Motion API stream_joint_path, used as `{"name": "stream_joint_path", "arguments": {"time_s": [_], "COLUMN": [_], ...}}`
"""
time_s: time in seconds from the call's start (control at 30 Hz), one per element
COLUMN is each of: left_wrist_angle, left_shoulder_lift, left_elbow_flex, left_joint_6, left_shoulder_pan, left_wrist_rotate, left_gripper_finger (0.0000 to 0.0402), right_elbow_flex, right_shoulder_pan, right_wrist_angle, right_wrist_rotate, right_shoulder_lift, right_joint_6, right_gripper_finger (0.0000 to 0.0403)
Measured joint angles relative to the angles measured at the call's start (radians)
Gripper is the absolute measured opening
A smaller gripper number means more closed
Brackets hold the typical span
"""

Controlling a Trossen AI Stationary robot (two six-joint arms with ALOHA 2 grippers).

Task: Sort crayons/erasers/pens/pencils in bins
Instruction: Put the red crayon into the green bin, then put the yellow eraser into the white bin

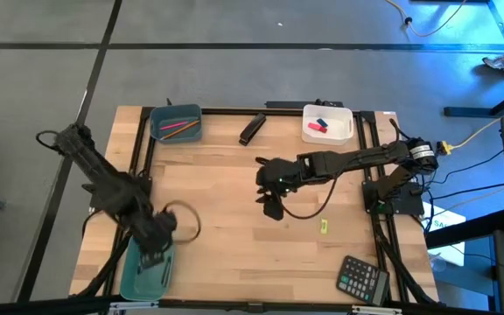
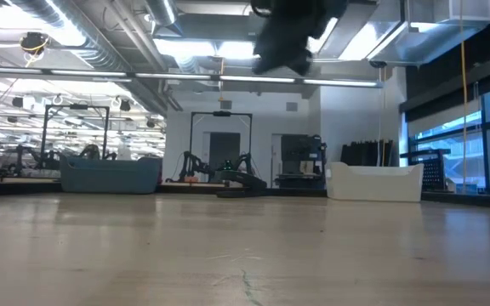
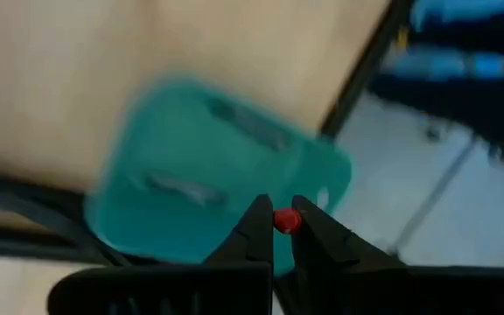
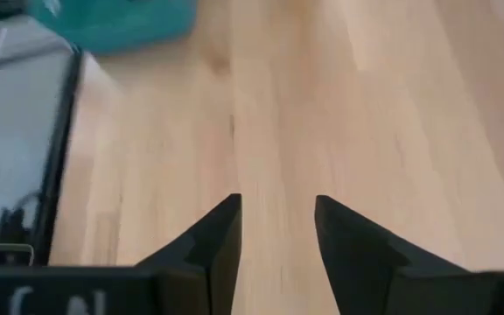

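Left gripper (image 3: 281, 229) pinching red-tipped pen (image 3: 285, 220), above teal bin (image 3: 182, 166)

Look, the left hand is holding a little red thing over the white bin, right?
Not quite. The left hand does pinch a little red thing between its fingers, but the bin under it is the teal bin, not the white one. The left wrist view shows this. In the high view, the white bin sits at the far side of the table, away from that hand.
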Motion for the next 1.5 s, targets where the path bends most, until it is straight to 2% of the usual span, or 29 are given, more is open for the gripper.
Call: {"name": "stream_joint_path", "arguments": {"time_s": [0.1,0.17,0.37,0.6,0.77,0.93,1.17,1.3,1.43,1.5], "left_wrist_angle": [0.148,0.256,0.539,0.657,0.708,0.709,0.707,0.706,0.702,0.701], "left_shoulder_lift": [-0.002,-0.003,-0.003,-0.003,-0.004,-0.005,-0.005,-0.005,-0.004,-0.004], "left_elbow_flex": [-0.142,-0.227,-0.458,-0.635,-0.695,-0.719,-0.722,-0.722,-0.717,-0.698], "left_joint_6": [-0.097,-0.165,-0.320,-0.448,-0.498,-0.527,-0.528,-0.528,-0.540,-0.547], "left_shoulder_pan": [-0.070,-0.081,-0.099,-0.102,-0.101,-0.101,-0.101,-0.101,-0.100,-0.100], "left_wrist_rotate": [0.095,0.121,0.184,0.253,0.270,0.269,0.269,0.269,0.289,0.318], "left_gripper_finger": [0.0013,0.0014,0.0014,0.0014,0.0014,0.0017,0.0070,0.0100,0.0113,0.0114], "right_elbow_flex": [-0.006,-0.019,-0.039,-0.040,-0.040,-0.040,-0.040,-0.040,-0.040,-0.057], "right_shoulder_pan": [0.015,0.024,0.041,0.040,0.041,0.051,0.068,0.067,0.067,0.072], "right_wrist_angle": [-0.093,-0.109,-0.108,-0.110,-0.125,-0.189,-0.290,-0.310,-0.318,-0.343], "right_wrist_rotate": [0.075,0.114,0.119,0.122,0.125,0.174,0.247,0.253,0.268,0.337], "right_shoulder_lift": [-0.001,-0.001,-0.001,-0.001,-0.001,-0.001,-0.001,-0.001,-0.001,-0.006], "right_joint_6": [0.043,0.062,0.065,0.065,0.068,0.093,0.092,0.092,0.087,0.091], "right_gripper_finger": [0.0149,0.0149,0.0149,0.0149,0.0149,0.0149,0.0149,0.0149,0.0149,0.0149]}}
